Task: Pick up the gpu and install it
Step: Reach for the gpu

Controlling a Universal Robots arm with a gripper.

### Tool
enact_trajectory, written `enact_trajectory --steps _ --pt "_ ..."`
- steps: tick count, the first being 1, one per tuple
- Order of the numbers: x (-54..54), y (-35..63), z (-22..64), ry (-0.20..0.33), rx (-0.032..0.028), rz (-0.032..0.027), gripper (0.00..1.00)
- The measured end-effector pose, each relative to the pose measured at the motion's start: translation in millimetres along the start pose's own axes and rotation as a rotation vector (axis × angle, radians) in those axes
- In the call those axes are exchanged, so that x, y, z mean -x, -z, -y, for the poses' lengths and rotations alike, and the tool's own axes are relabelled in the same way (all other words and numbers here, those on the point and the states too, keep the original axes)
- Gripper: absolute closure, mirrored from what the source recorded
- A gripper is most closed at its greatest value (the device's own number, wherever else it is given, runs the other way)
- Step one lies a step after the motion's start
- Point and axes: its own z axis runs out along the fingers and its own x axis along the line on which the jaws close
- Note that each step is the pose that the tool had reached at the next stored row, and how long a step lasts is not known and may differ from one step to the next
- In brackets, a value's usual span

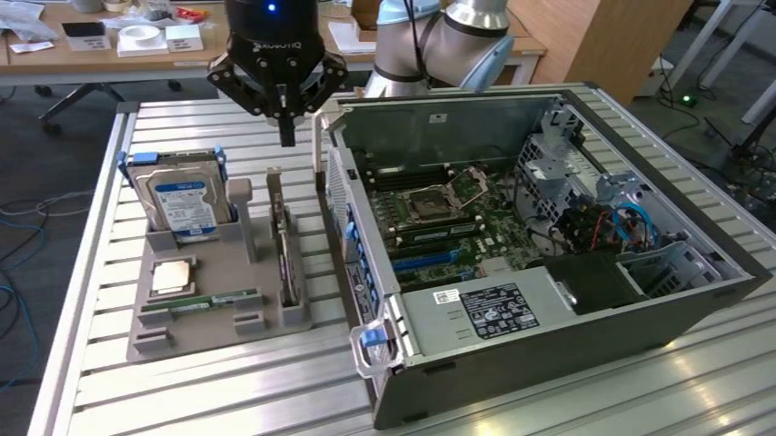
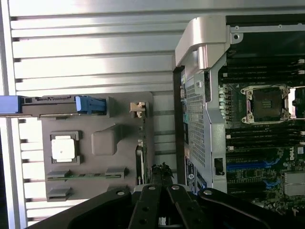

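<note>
Gripper (image 2: 162,172) is closest in the wrist view, fingers clenched tip to tip with nothing between them. In the exterior view it (image 1: 287,134) hangs in the upper middle of the frame, above the tray's (image 1: 218,331) far end and clear of the gpu (image 1: 285,250).

The gpu stands on edge in a slot on the tray side nearest the case (image 1: 546,336), left of frame centre. The wrist view looks down on it, so the gpu (image 2: 139,160) reads as a thin dark line with a silvery metal piece at one end.

Tray (image 2: 100,114) contents:
- hard drive (image 1: 182,195), upright with blue rails, upper left of the tray; edge-on in the wrist view (image 2: 47,105)
- CPU (image 1: 174,272) (image 2: 63,147), flat in a pocket
- RAM stick (image 1: 200,302) (image 2: 86,174), lying in a groove just beside the CPU

The case (image 2: 205,119) lies open side up on the slatted surface (image 1: 606,400). Inside are the motherboard (image 1: 449,227) (image 2: 257,143), the socket (image 1: 439,200) (image 2: 267,102) and blue slots.

The exterior view adds a labelled power supply (image 1: 492,313) at lower centre, blue cables (image 1: 631,227) at right, the arm (image 1: 449,36) at top and a cluttered desk (image 1: 97,50) at upper left.
</note>
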Motion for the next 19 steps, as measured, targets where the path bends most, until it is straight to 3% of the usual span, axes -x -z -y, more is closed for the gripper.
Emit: enact_trajectory --steps 19 --pt "-25.4 -1.5 2.0 0.000 0.0001 0.0000 0.89"
